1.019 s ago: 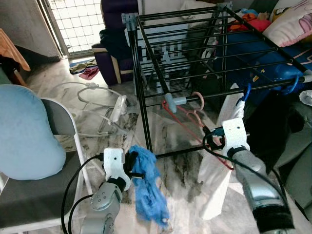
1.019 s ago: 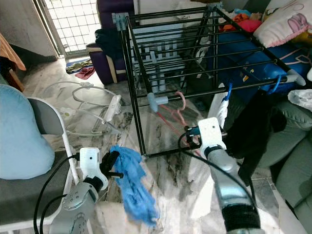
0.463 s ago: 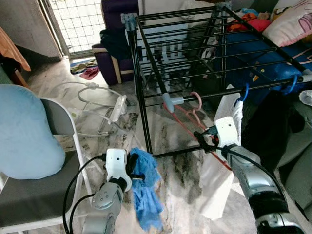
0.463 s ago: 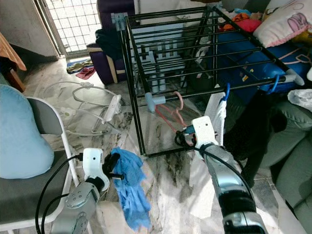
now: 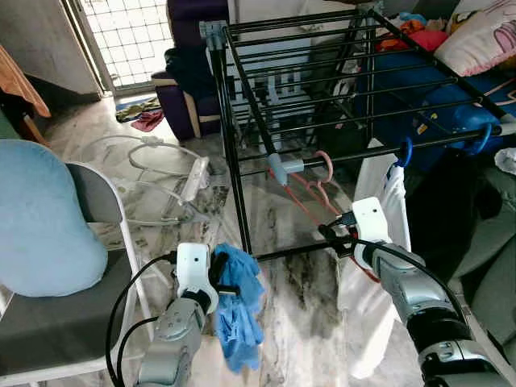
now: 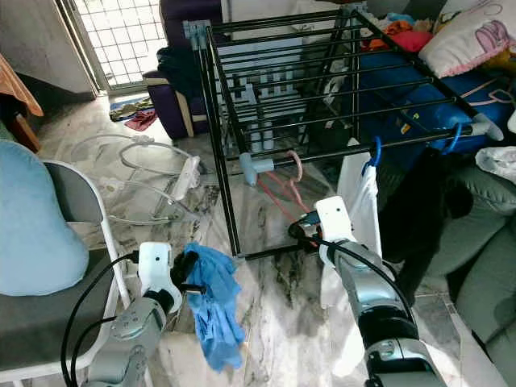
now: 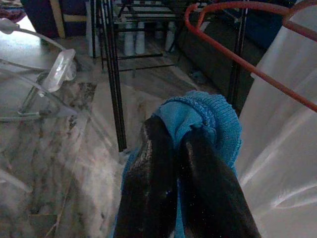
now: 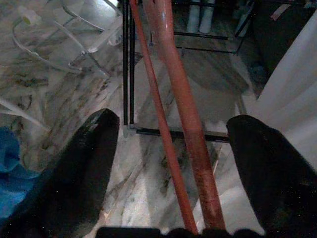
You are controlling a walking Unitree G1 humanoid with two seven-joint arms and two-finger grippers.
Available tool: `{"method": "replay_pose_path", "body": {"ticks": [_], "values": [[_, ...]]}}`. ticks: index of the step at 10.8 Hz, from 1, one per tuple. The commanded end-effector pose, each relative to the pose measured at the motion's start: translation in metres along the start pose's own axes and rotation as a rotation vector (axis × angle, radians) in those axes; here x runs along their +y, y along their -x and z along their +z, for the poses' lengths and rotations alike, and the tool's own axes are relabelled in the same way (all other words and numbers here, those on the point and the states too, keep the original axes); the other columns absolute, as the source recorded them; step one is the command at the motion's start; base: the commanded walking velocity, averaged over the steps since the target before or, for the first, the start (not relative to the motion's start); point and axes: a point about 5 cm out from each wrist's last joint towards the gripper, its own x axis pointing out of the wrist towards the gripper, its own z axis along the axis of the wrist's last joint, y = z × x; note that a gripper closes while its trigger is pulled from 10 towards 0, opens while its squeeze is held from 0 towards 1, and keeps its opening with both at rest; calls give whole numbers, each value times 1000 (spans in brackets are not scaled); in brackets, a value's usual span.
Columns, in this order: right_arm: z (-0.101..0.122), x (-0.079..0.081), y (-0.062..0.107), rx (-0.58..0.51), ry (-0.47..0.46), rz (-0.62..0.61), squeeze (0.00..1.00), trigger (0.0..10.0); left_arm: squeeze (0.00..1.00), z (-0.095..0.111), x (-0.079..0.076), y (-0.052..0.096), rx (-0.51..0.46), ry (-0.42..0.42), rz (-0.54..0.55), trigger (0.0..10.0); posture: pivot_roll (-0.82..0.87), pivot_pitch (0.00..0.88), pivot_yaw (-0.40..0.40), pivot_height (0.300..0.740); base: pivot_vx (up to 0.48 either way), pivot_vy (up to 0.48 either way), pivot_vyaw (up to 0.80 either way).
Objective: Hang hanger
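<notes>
A red hanger (image 5: 305, 198) with a pink hook hangs from the front rail of the black drying rack (image 5: 241, 185). Its lower arm slants down toward my right gripper (image 5: 329, 237). In the right wrist view that gripper (image 8: 174, 119) is open, its fingers (image 8: 84, 163) set wide on either side of the hanger's red bars (image 8: 183, 94) without touching them. My left gripper (image 5: 218, 278) is low in front of the rack. It is shut on a blue cloth (image 5: 239, 316), which droops toward the floor and bunches over the fingertips (image 7: 158, 144).
A white garment (image 5: 379, 274) hangs on a blue hook from the rack's front rail, behind my right arm. A grey folding chair (image 5: 101, 201) with a light blue cushion stands at the left. White cables and a white device (image 5: 192, 179) lie on the marble floor. Sofas sit behind and right.
My right gripper has moved left and nearer the rack's lower bar, along the red hanger. The blue cloth in my left gripper has swung in closer and hangs more gathered.
</notes>
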Motion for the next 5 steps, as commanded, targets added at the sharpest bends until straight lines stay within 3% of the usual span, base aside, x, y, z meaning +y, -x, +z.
{"method": "replay_pose_path", "body": {"ticks": [1, 5], "values": [[6, 4, -4, -16, 0, 19, 0, 0, 0, 4, 1, -2, -10, 1, 3, 10000, -89, 0, 63, 740, 0, 0, 0], [-2, 7, -6, 5, 8, 33, 0, 588, 0, 1, 0, -3, 6, -1, 5, 10000, -91, 0, 63, 740, 0, 0, 0]]}}
